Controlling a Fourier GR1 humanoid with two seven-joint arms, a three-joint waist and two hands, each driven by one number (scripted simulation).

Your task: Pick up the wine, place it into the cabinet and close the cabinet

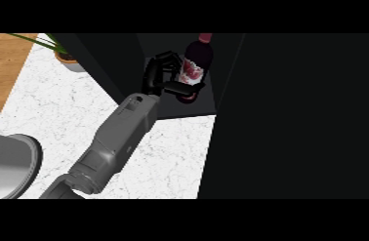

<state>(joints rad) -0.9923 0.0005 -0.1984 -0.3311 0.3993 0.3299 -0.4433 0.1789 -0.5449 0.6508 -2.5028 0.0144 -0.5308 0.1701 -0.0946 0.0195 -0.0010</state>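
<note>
A dark wine bottle (195, 58) with a red and white label stands upright inside the open black cabinet (167, 111), its base near the shelf floor. My left hand (156, 75) reaches in from the lower left and is shut on the bottle, with fingers curled round its left side and the thumb under the label. The grey forearm runs back toward the view's lower left corner. My right hand does not show.
The cabinet's open door (288, 113) fills the right side as a tall black panel. A potted plant (63, 53) stands at the back left on the white marble counter (65, 108). A grey round plate (14, 162) lies at the left edge.
</note>
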